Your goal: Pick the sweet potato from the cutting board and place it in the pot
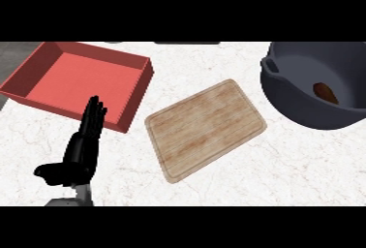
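Flanking cutting board (205, 130): red tray (43, 65) (left)

Black left hand (80, 145) on grey forearm. Beside its fingertips, red bin (43, 60). To its right, pale wood-grain cutting board (205, 127). Farther right, dark grey pot (300, 104) holding brown sweet potato (326, 92). White marbled counter (286, 164) beneath.

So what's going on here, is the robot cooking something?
Not cooking yet, just moving food. The sweet potato already lies inside the dark pot at the right, and the wooden cutting board in the middle has nothing on it. The robot's left hand rests open at the lower left, fingers up, just in front of a red bin. Its right hand is out of sight.
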Robot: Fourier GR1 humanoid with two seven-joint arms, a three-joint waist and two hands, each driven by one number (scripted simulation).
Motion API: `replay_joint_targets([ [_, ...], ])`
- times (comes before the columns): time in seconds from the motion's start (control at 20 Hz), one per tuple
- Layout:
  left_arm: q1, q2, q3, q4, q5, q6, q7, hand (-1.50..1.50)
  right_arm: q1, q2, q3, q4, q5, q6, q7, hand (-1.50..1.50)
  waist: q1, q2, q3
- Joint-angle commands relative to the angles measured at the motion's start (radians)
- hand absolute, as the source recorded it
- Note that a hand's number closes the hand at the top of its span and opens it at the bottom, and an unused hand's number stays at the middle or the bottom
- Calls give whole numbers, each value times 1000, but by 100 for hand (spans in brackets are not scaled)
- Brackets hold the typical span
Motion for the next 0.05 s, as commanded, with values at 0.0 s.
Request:
replay_joint_targets([
  [0.0, 24, -11, -2, 46, 2, -18, -58, 0, 61, -25, -37, -2, -90, 19, -61, -150, -1, 1, 0],
])
